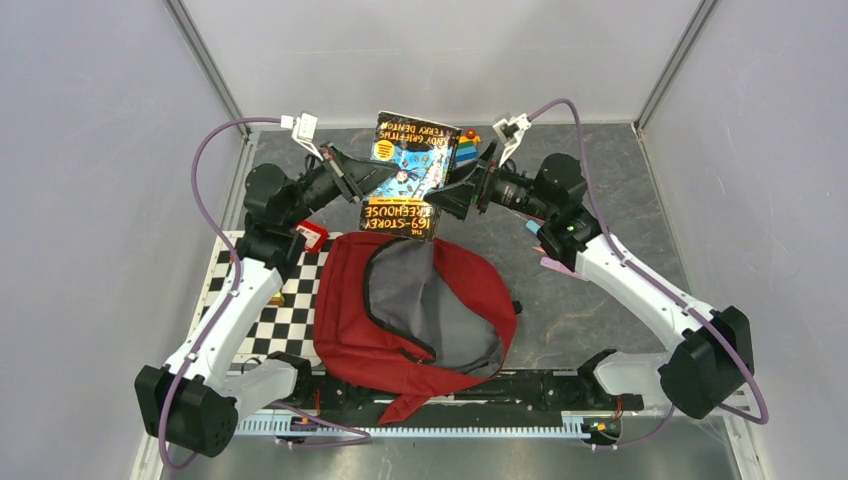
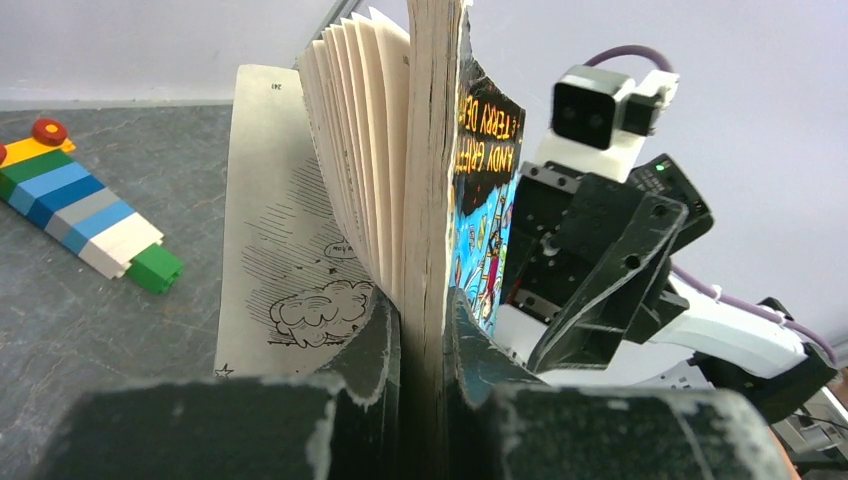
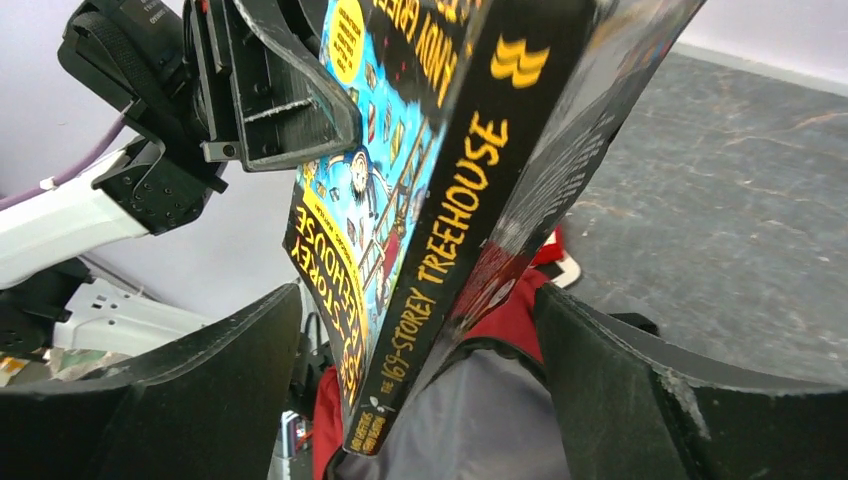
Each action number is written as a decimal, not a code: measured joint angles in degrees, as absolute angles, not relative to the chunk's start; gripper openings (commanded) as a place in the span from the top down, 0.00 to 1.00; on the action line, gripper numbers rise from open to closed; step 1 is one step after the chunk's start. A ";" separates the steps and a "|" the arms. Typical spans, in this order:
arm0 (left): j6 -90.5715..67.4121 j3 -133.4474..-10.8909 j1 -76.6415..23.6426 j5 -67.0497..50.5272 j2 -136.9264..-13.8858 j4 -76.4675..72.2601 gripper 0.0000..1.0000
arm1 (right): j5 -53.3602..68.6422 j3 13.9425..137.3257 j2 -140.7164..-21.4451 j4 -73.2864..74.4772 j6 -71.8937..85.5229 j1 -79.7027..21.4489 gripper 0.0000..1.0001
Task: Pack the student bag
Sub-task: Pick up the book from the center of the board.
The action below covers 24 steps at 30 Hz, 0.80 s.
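View from above. Locate the student bag (image 1: 345,300) lying flat at mid-desk (image 1: 600,290), unzipped, grey lining exposed. Note the book (image 1: 408,175) held in the air at the bag's far edge, pinched from one side by the left gripper (image 1: 352,180), with the right gripper (image 1: 455,192) at the opposite side. Cannot tell from here whether the book hangs over the opening or just beyond it. Expect a landing on the rim or on the desk if released off-line. Read, upside down on the cover: "169-STOREY TREEHOUSE", "ANDY GRIFFITHS", "TERRY DENTON". Keep clear of the block tower (image 1: 468,138) behind the book and the small red box (image 1: 312,236) beside the left arm.

Left wrist view. Confirm fingers (image 2: 375,335) clamped on the cover together with a thick block of pages. Note the remaining pages (image 2: 335,150) fanning loose to one side. Watch for those leaves splaying, snagging on the zip edge or creasing on entry. Watch also for the book pivoting in a one-edge pinch. Read "TERRY DE…" and "ANDY GRIFF…"; treat the small page number as illegible.

Right wrist view. Confirm fingers (image 3: 620,390) spread wide, one either side of the slanted spine, touching nothing. Treat the load as carried by the left side alone. Guard against an off-centre closure knocking the book askew. Read "THE 169-STOREY TREEHOUSE" along the spine. Note red fabric and grey lining below the book's lower end.
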State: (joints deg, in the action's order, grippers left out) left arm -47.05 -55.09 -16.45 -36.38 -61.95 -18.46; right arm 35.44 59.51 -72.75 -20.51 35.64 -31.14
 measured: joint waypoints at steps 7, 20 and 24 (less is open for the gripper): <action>-47.92 -53.74 -16.78 -36.80 -60.47 -20.93 0.35 | 34.20 59.64 -75.85 -22.76 37.91 -36.42 1.00; -29.82 -61.34 -16.91 -33.80 -51.29 5.21 0.00 | 35.51 60.75 -70.52 -18.28 31.07 -36.42 1.00; -30.02 -61.73 -16.91 -39.77 -52.47 5.78 0.00 | 42.02 63.68 -70.30 -18.22 30.15 -36.42 1.00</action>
